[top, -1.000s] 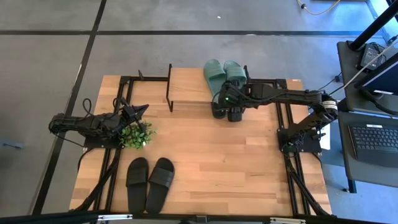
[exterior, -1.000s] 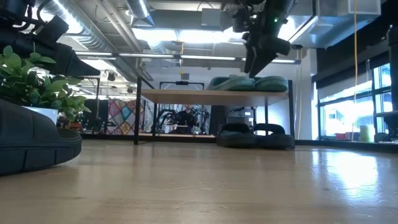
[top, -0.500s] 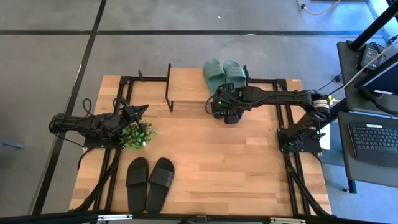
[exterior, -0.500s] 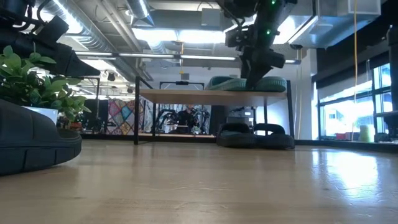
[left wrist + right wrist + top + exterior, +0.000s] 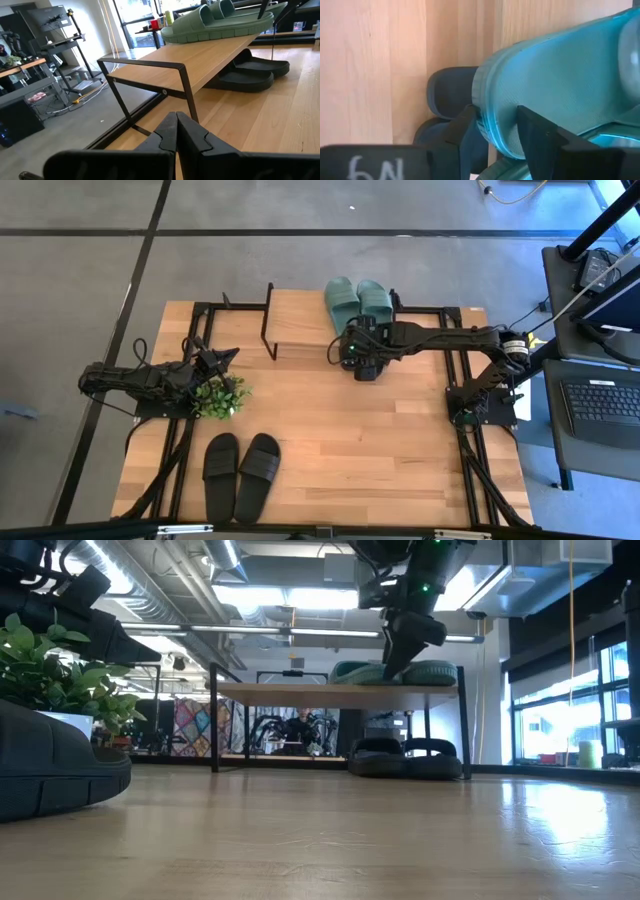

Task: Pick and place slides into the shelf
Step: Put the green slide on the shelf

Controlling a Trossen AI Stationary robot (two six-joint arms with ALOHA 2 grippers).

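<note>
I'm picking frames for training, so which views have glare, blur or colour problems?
Low view: bright ceiling lights and windows leave the right gripper backlit, and the near black slide sandal is an unfocused mass. Right wrist view: the sage-green ribbed slide looks teal and soft. High view: evenly lit.

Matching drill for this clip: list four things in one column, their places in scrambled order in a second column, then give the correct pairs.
Things:
1. green slides
2. black slides under the rack
3. black slides near the front edge
4. plant

Places:
A. beside the left gripper
B. on the open tabletop, far from the shelf
C. on the shelf's plank top
D. on the table beneath the shelf

Pairs: 1-C, 2-D, 3-B, 4-A
</note>
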